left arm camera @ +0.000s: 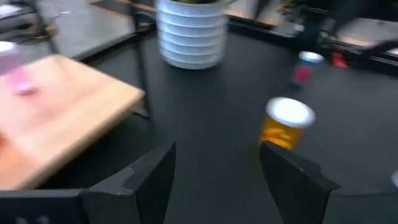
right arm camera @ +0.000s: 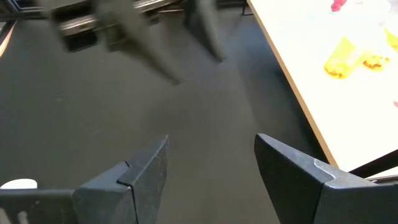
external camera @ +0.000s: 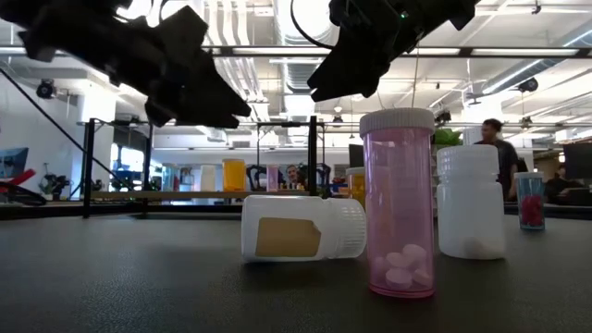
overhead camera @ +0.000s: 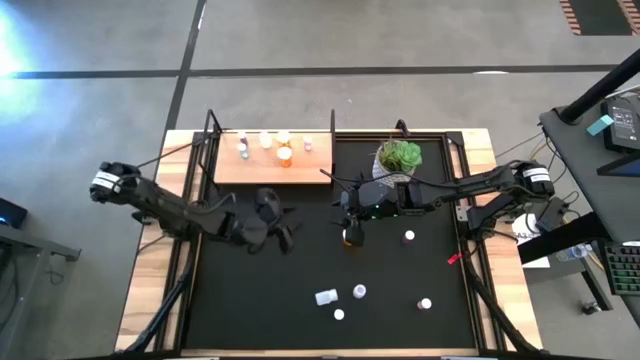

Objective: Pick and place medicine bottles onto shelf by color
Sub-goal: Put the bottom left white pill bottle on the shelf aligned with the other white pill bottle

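Observation:
Medicine bottles stand upright on the light-wood shelf [overhead camera: 268, 158] at the far left, an orange one [overhead camera: 285, 156] among them. More stand on the black mat: an orange bottle [overhead camera: 352, 236] [left arm camera: 287, 124], a pink one [external camera: 400, 203] and white ones [overhead camera: 409, 236] [external camera: 472, 199]. One white bottle [external camera: 301, 227] lies on its side. My left gripper [overhead camera: 287, 234] [left arm camera: 217, 174] hovers open over the mat in front of the shelf, the orange bottle ahead of its fingers. My right gripper [overhead camera: 347, 208] [right arm camera: 211, 168] hangs open above the mat's middle, nothing between its fingers.
A white ribbed pot with a green plant [overhead camera: 398, 158] stands at the mat's far edge, right of the shelf. A small red object [overhead camera: 453, 259] lies near the mat's right edge. The shelf's thin black posts [overhead camera: 333, 125] rise at its corners. The two grippers are close together.

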Controlling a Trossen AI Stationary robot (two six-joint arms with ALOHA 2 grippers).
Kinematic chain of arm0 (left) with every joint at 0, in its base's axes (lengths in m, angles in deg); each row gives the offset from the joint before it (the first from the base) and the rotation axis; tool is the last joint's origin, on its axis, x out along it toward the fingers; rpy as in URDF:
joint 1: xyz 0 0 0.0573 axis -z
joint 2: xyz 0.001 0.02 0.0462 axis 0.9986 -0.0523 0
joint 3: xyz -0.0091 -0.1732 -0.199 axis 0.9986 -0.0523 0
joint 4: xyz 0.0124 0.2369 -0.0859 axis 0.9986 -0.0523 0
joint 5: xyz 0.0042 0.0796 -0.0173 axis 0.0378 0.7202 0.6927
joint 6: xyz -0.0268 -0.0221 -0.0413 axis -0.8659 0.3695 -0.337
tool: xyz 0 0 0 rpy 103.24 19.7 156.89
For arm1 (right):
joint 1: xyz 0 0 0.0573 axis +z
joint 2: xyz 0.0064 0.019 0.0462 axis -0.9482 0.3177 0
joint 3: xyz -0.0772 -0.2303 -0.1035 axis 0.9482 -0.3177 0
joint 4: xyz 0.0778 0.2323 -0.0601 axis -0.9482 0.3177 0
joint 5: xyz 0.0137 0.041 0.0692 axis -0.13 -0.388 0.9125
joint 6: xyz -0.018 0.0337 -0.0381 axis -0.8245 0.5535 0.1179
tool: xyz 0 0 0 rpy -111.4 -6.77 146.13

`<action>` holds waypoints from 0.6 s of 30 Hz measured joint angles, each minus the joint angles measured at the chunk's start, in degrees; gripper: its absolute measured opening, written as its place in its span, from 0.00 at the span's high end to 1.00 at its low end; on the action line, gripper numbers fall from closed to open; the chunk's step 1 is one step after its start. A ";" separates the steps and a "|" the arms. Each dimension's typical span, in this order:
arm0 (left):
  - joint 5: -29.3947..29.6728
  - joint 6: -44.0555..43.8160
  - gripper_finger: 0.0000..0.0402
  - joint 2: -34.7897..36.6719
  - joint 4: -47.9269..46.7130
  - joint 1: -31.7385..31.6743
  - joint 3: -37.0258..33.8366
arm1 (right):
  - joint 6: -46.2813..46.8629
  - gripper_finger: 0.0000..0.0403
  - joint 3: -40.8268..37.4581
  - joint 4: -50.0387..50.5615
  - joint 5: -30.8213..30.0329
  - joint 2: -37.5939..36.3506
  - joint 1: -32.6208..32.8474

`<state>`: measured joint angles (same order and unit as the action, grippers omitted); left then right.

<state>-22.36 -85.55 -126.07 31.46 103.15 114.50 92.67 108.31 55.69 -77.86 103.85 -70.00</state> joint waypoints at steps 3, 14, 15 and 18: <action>0.81 -0.14 0.46 -3.06 4.18 4.05 0.01 | -0.01 0.43 0.00 0.02 0.00 0.00 0.00; 0.91 1.30 0.46 -17.42 6.09 14.00 9.95 | 0.00 0.43 0.00 0.00 -0.02 0.00 -0.02; 0.93 0.72 0.46 -18.34 3.88 14.42 11.59 | 0.00 0.43 0.00 -0.02 0.00 0.00 -0.02; 0.79 -1.84 0.46 -20.85 -2.43 15.21 17.16 | -0.01 0.43 0.00 0.00 0.00 0.00 0.00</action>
<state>-21.56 -87.40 -146.92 29.02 118.37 131.65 92.67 108.31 55.69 -77.86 103.85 -70.00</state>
